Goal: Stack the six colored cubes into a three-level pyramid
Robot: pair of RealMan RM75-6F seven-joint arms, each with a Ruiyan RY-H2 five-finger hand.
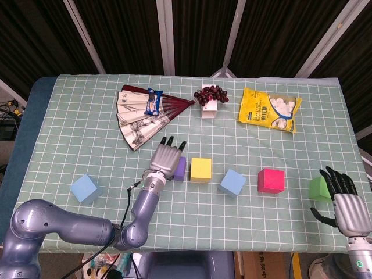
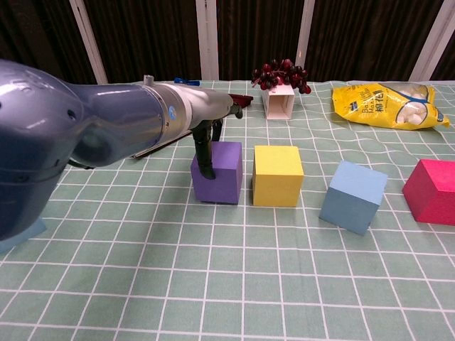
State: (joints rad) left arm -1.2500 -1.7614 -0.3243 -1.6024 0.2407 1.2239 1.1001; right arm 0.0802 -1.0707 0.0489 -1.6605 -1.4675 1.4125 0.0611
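Crowding the far tabletop (image 1: 70, 116): paper fan (image 1: 145, 113), grapes on a white box (image 1: 210, 100), yellow snack bag (image 1: 269, 108). Lined up nearer: purple cube (image 2: 217, 172) just beside yellow cube (image 2: 277, 175), then a tilted blue cube (image 2: 353, 195), red cube (image 1: 271, 180), green cube (image 1: 318, 188) behind right hand (image 1: 343, 204), fingers spread, holding nothing. Resting over the purple cube, left hand (image 1: 165, 156), a finger down its left face; grip impossible to tell. Well apart at left, second blue cube (image 1: 85, 188).
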